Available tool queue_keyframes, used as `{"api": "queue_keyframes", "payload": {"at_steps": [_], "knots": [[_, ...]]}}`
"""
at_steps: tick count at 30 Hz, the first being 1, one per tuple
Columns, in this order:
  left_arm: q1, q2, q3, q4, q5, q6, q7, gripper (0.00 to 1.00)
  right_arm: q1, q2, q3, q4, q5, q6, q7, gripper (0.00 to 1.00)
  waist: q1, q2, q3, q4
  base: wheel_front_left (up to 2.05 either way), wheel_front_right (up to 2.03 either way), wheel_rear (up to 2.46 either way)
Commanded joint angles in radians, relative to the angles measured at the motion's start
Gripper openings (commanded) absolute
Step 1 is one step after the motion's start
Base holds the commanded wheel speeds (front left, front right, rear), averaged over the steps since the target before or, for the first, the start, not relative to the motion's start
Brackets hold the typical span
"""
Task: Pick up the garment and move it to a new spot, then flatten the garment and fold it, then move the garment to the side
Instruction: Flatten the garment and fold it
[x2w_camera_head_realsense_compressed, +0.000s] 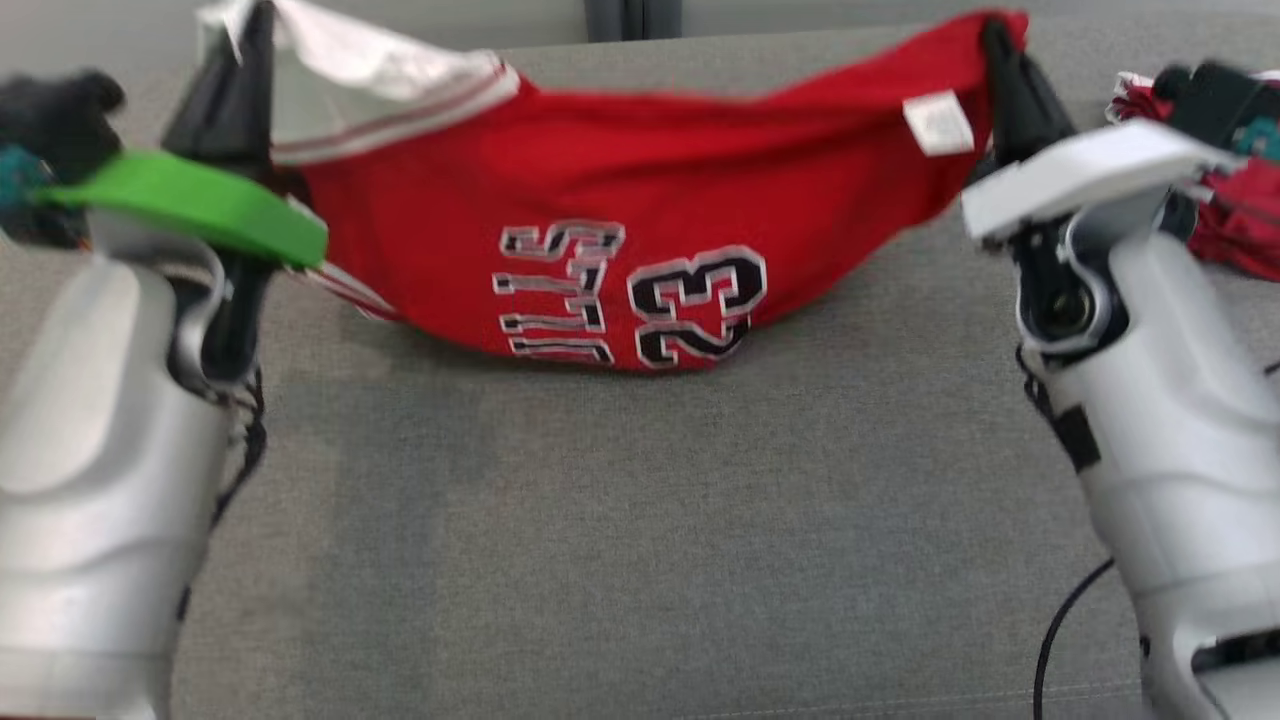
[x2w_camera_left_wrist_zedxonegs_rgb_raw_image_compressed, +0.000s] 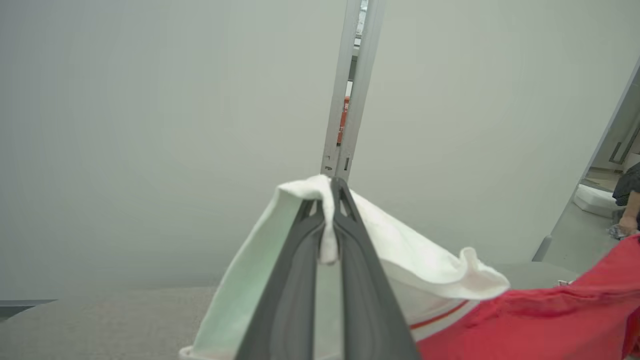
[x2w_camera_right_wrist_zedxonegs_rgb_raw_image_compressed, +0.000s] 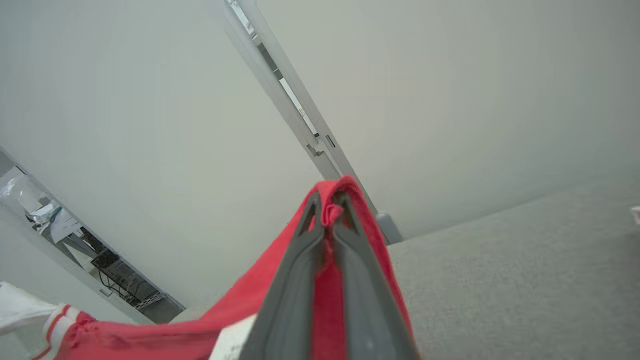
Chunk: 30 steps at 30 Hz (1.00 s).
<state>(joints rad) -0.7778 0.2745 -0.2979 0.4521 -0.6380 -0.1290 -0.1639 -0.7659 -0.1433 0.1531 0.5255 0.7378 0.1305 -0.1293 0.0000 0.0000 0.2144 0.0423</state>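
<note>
While the red jersey (x2w_camera_head_realsense_compressed: 640, 170) hangs stretched between both arms over the grey counter (x2w_camera_head_realsense_compressed: 640, 520), the left tool (x2w_camera_head_realsense_compressed: 248, 30) is clamped on its white-trimmed edge and the right tool (x2w_camera_head_realsense_compressed: 1000, 40) on a red corner. Its sagging middle, number 23 sideways, dips toward the counter.

Two pale forearms rise from the lower corners of the head view, the left forearm (x2w_camera_head_realsense_compressed: 90, 450) and the right forearm (x2w_camera_head_realsense_compressed: 1170, 430), each reaching forward and up. The left claw (x2w_camera_head_realsense_compressed: 255, 25) has its dark fingers (x2w_camera_left_wrist_zedxonegs_rgb_raw_image_compressed: 292, 280) pressed together on a white edge of the jersey (x2w_camera_head_realsense_compressed: 640, 170). The right claw (x2w_camera_head_realsense_compressed: 997, 35) is clamped the same way on a red edge. The cloth sags between the claws.
</note>
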Motion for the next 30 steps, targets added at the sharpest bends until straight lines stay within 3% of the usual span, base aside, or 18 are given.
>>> {"api": "queue_keyframes", "payload": {"at_steps": [1,8,12,16,23,30], "knots": [[-0.100,0.016,-0.002,0.027,-0.023,-0.003,0.018,0.00,-0.093,-0.004,-0.016,0.035,0.011,0.000,0.019,0.00,0.0000,0.0000,0.120,-0.009,0.00,0.00,0.00],[-0.552,0.060,-0.003,0.214,-0.071,-0.003,0.026,0.00,-0.563,0.018,-0.108,0.287,-0.004,0.000,0.038,0.00,0.0000,0.0000,0.266,-0.020,0.00,0.00,0.00],[-0.745,0.060,-0.025,0.307,-0.069,-0.003,-0.003,0.00,-0.776,0.033,-0.155,0.426,-0.035,0.000,0.006,0.00,0.0000,0.0000,0.290,-0.021,0.00,0.00,0.00],[-0.897,0.053,-0.050,0.382,-0.072,-0.003,-0.023,0.00,-0.930,0.035,-0.136,0.511,-0.096,0.000,-0.024,0.00,0.0000,0.0000,0.299,-0.024,0.00,0.00,0.00],[-1.055,0.050,-0.073,0.455,-0.090,-0.003,-0.061,0.00,-1.076,0.050,-0.111,0.598,-0.133,0.000,-0.053,0.00,0.0000,0.0000,0.315,-0.031,0.00,0.00,0.00],[-0.995,0.053,-0.133,0.441,-0.148,-0.003,-0.081,0.00,-1.028,0.052,-0.063,0.604,-0.102,0.000,-0.061,0.00,0.0000,0.0000,0.342,-0.024,0.00,0.00,0.00]]}}
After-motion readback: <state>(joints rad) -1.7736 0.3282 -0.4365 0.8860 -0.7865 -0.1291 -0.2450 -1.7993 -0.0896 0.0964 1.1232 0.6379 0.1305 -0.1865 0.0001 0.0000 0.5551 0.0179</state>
